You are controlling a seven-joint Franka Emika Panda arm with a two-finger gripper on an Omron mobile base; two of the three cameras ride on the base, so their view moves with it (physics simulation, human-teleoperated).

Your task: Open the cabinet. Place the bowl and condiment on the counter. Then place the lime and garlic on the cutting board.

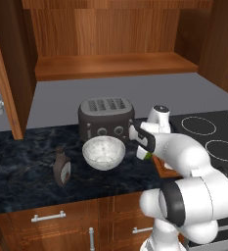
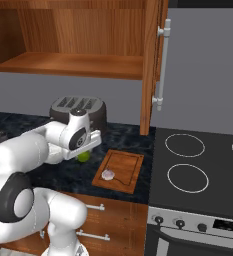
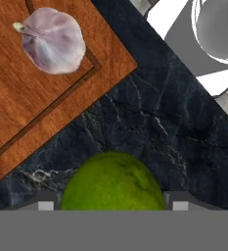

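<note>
My gripper is shut on the bright green lime, whose sides fill the gap between the two fingertips. It hangs just above the dark marbled counter, a little off the corner of the cutting board. The pale purplish garlic lies on that board. From the right base the lime peeks out under the hand, left of the board. The marbled bowl and the brown condiment bottle stand on the counter. The cabinet is open, its shelf bare.
A dark toaster stands behind the bowl. The black stovetop lies right of the board. The open cabinet doors hang out over the counter on both sides. Drawers with short handles run below the worktop.
</note>
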